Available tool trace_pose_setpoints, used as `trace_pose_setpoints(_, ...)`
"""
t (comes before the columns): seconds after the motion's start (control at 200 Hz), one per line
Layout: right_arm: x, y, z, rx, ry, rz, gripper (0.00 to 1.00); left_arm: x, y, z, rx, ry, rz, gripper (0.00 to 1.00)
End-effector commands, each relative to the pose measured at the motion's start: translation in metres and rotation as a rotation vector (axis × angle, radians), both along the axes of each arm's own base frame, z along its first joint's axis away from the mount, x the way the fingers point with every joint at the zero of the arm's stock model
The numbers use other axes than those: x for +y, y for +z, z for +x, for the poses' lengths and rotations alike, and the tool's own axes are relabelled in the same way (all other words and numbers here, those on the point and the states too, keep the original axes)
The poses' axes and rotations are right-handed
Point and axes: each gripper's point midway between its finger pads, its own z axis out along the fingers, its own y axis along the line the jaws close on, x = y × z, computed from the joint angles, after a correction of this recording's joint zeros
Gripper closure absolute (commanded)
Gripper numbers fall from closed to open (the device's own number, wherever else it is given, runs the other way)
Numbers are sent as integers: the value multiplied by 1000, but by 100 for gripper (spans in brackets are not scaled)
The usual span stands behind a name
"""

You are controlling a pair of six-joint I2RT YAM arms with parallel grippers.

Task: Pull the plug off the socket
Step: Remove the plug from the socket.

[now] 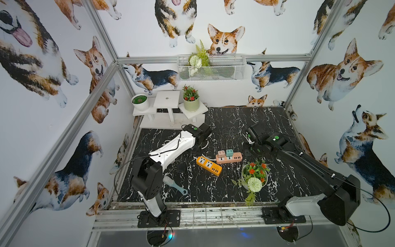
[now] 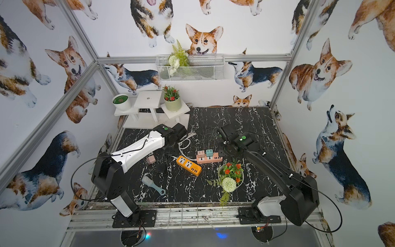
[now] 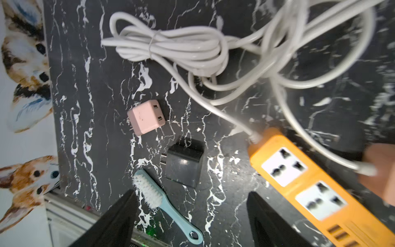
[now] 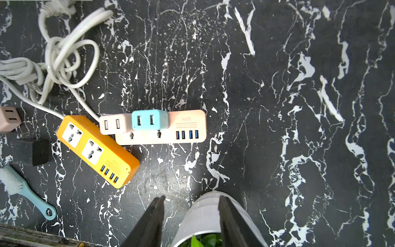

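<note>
1. Your small pink cube plug (image 3: 146,117) lies loose on the black marble tabletop (image 4: 299,107), out of any socket. It is well apart from the orange power strip (image 3: 299,181), which has both sockets uncovered.
2. A black cube plug (image 3: 183,167) lies just beside it, near a pale blue brush (image 3: 162,205).
3. Your left gripper (image 3: 192,192) hovers above them, fingers spread wide and empty.
4. A teal plug (image 4: 149,119) and a pale pink plug (image 4: 114,126) sit in the peach power strip (image 4: 188,130).
5. Your right gripper (image 4: 191,197) hangs raised, fingers parted, holding nothing.
</note>
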Motion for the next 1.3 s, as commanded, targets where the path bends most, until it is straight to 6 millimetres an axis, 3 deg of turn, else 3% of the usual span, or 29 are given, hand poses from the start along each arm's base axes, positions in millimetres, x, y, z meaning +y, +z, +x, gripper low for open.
trace_pose_setpoints(0.0,-1,-9,-8,99,23,4,53,-41,19,16,-46,-156,-188,18)
trace_pose_setpoints(0.15,4,-18,-2,146,29,-4,54,-80,30,24,-66,-330,-334,17)
trace_pose_setpoints(0.295,13,-17,8,152,37,3,55,-91,30,23,-57,-384,-386,18)
trace_pose_setpoints(0.425,17,-14,17,149,48,-8,55,-89,22,19,0,-263,-438,25)
trace_pose_setpoints(0.531,20,-12,23,161,39,-17,55,-107,13,12,44,-155,-587,31)
trace_pose_setpoints(0.626,26,-9,26,161,31,4,55,-117,3,9,68,-50,-681,32)
trace_pose_setpoints(0.781,30,-12,27,167,39,-9,55,-117,-13,6,152,185,-710,32)
trace_pose_setpoints(0.936,29,-16,22,174,45,-14,55,-117,-19,1,220,400,-720,52)
trace_pose_setpoints(1.011,28,-16,22,167,41,-16,55,-129,-10,13,177,327,-742,55)
trace_pose_setpoints(1.081,27,-15,21,160,37,-14,55,-130,-10,13,193,232,-671,57)
trace_pose_setpoints(1.296,27,-17,20,164,33,-13,55,-138,-36,-4,219,57,-600,70)
